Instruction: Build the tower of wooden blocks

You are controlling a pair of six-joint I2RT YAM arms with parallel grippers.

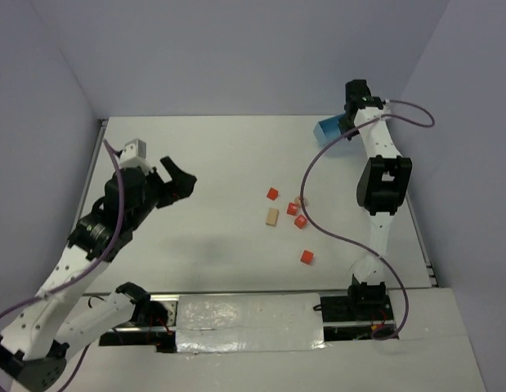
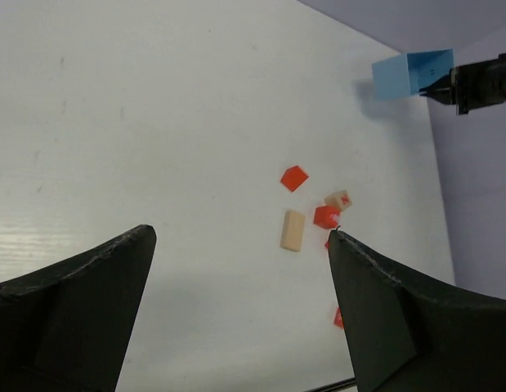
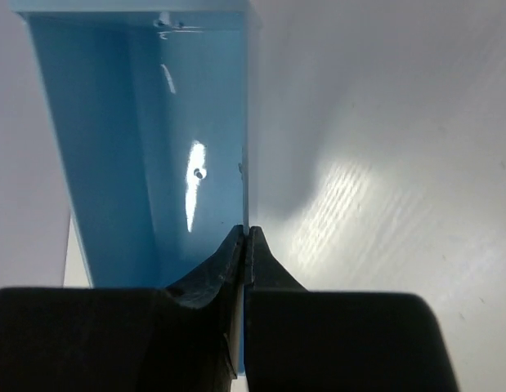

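The table [image 1: 220,155] carries the blocks, and no tower stands on it yet. This looks like the very start of building: the pieces are out and nothing is stacked.

The right arm [image 1: 383,184] reaches to the far right corner, where it holds the tray [image 1: 328,129]. In the right wrist view the tray looks tipped up on edge and nothing shows inside it. The right gripper [image 3: 248,233] is pressed together on the thin edge of the tray's wall, pinching it.

The left arm [image 1: 81,245] sits on the left side. The left gripper [image 2: 240,237] is spread wide with nothing between its fingers. It hangs above bare table and faces the pieces, but is well apart from them.

The blocks [image 1: 292,209] lie loose, right of centre, between the two arms. A tan bar [image 1: 272,216] lies flat at the left of the group. A red cube [image 1: 272,193] sits just beyond it. Two more red cubes and a small tan cube cluster close to its right. One red cube [image 1: 307,257] lies nearer, apart from the rest.

Next, I judge, the left gripper must cross to the group and come down over one piece. The tan bar is the easiest, since it has room on its left side. The fingers must narrow a good deal first, as the pieces are far smaller than the spread. The clustered cubes leave little room, and a wide approach could scatter them.
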